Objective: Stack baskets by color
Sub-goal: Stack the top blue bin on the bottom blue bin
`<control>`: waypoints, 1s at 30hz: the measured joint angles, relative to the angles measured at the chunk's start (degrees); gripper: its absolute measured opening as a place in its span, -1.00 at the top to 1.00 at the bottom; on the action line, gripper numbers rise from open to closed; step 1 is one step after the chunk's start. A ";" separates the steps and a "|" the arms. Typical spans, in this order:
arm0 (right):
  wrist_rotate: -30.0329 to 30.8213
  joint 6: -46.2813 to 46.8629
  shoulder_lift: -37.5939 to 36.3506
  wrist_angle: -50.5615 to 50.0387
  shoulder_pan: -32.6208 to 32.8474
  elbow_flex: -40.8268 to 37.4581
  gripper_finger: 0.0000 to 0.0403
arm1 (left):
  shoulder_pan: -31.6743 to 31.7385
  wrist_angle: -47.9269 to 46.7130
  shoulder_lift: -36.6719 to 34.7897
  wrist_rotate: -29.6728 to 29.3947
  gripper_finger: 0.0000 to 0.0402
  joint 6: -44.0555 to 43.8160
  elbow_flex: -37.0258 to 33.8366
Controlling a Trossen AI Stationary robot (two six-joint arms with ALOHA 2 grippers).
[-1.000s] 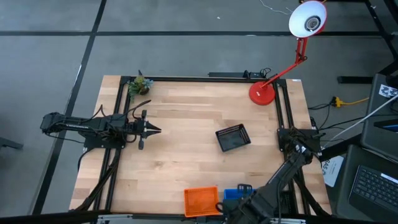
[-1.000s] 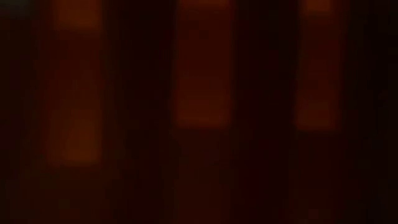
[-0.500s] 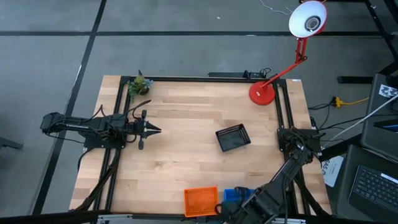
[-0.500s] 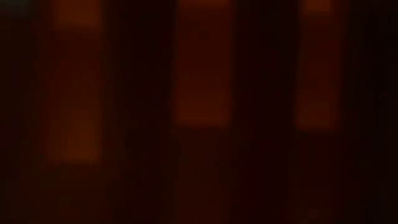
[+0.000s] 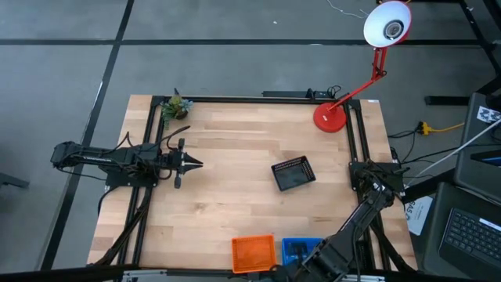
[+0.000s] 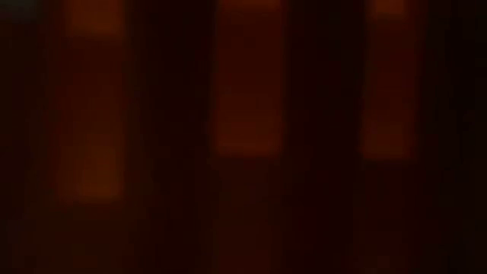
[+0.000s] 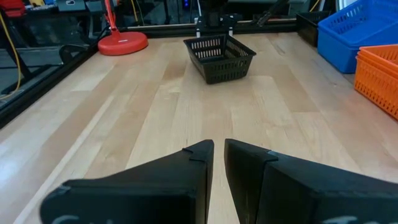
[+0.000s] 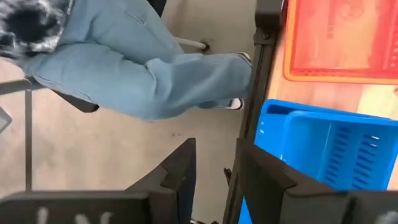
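Observation:
A black basket (image 5: pixel 293 173) (image 7: pixel 221 56) rests bottom down on the wooden table, right of centre. At the near edge an orange basket (image 5: pixel 253 254) (image 7: pixel 380 73) and a blue basket (image 5: pixel 301 250) (image 8: pixel 329 152) stand side by side. My right gripper (image 8: pixel 214 180) hangs open over the near edge, beside the blue basket's corner, with only floor and table frame between its fingers. My left gripper (image 5: pixel 192 163) (image 7: pixel 217 155) waits at the left side, shut and pointing level at the black basket. The low view is dark, filled with blurred orange bars.
A red desk lamp (image 5: pixel 330 117) stands at the far right corner, and a small potted plant (image 5: pixel 175 106) at the far left. A person's legs in jeans (image 8: pixel 137 68) are on the floor just beyond the near edge. Bare wood lies between my left gripper and the baskets.
My right gripper has risen a little and rolled, drawing back from over the blue basket toward the near edge, so more of that basket shows from above. The baskets and the left arm have kept still.

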 joint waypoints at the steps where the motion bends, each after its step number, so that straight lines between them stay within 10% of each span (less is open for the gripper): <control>1: -0.01 -0.25 0.02 0.01 0.00 0.00 0.44 | 0.01 0.00 0.00 0.00 0.84 0.00 0.00; 11: -4.60 13.33 0.02 -6.72 0.11 3.95 0.44 | 0.00 0.00 0.00 0.00 0.84 0.18 0.00; 22: 25.50 0.90 -14.86 -16.52 2.58 -2.17 0.44 | 0.01 -0.16 0.00 0.00 0.84 1.52 0.00; 30: 35.22 10.77 -26.41 -8.89 4.63 -29.36 0.44 | 0.01 0.21 0.00 -3.16 0.84 3.01 0.00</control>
